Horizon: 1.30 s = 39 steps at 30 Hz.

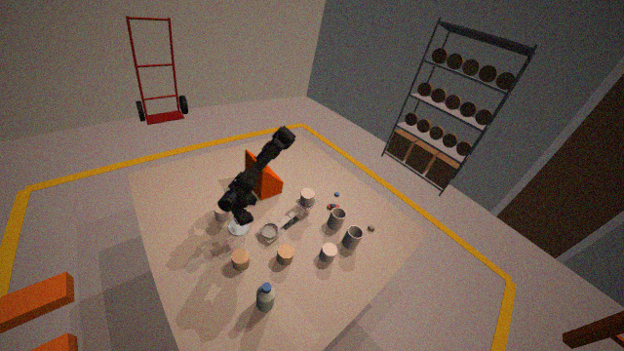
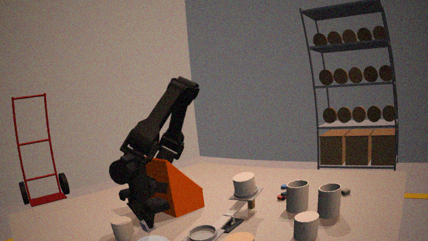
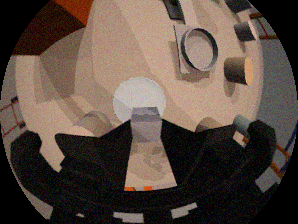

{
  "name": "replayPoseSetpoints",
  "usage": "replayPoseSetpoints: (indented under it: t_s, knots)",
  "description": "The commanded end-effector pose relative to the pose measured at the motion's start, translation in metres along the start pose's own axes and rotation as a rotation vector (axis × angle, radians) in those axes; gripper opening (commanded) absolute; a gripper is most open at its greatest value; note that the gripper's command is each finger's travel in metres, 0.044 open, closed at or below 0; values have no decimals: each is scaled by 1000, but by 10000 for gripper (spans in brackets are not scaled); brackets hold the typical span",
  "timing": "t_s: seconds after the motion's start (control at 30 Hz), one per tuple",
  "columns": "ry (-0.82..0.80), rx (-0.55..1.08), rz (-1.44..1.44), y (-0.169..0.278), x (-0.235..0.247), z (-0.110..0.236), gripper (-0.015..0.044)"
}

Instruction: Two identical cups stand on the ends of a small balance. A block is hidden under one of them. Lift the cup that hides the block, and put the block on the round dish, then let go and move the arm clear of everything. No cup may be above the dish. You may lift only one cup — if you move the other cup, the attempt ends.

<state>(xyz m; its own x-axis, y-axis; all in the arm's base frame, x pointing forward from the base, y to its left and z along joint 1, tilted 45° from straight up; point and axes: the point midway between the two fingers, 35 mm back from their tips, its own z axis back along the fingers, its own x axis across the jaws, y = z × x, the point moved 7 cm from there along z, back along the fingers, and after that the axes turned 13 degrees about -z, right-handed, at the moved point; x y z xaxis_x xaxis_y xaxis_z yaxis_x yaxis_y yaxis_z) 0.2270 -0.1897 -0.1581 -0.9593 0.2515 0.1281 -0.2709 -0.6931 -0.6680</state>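
Floor survey, left to right.

- The red hand truck (image 1: 154,64) stands against the far wall, outside the yellow line (image 1: 146,158) and well apart from the arm.
- A short grey cylinder (image 1: 220,214) stands just left of the round dish (image 1: 239,227). Your room is tightest on this side.
- The gripper (image 3: 147,127) points down over the dish. Its fingers are closed narrowly on the small grey block (image 3: 145,121). In the wrist view the block sits between the fingers, with the pale dish straight behind it. You cannot tell from any view whether the block touches the dish.
- The orange wedge (image 2: 182,191) stands just behind the arm, on the far side.
- Right of the dish, an open-topped cup (image 1: 269,231) sits at the near, low end of the balance (image 1: 294,216). It is just beside the dish's right edge and not over the dish.
- The balance beam slopes up towards the far right. The second cup (image 1: 307,196) stands mouth down on its raised far end, well apart from the gripper.
- Near the camera, two tan cylinders (image 1: 240,258) (image 1: 285,253) and a pale one (image 1: 328,252) stand in a row. A bottle (image 1: 265,296) stands nearer still.
- Two open grey tubes (image 1: 336,218) (image 1: 352,237) stand right of the balance, with a few small bits on the floor around them.
- The shelf rack (image 1: 487,38) stands against the right wall, outside the line.
- The broadest free floor lies to the near left of the dish.
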Motion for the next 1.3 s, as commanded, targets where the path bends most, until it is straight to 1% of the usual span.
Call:
replayPoseSetpoints:
  t_s: [0.0,0.07,0.33,0.77,0.8,1.27]
  knots:
    - [-20,-15,-12,-2,6,-28,0]
    - [-20,-16,-12,-2,6,-34,0]
    - [-20,-16,-12,-2,6,-36,0]
    - [-20,-17,-12,-2,7,-54,0]
    - [-14,-10,-2,-2,4,-48,26]
    - [-14,-10,-2,-2,4,-48,394]
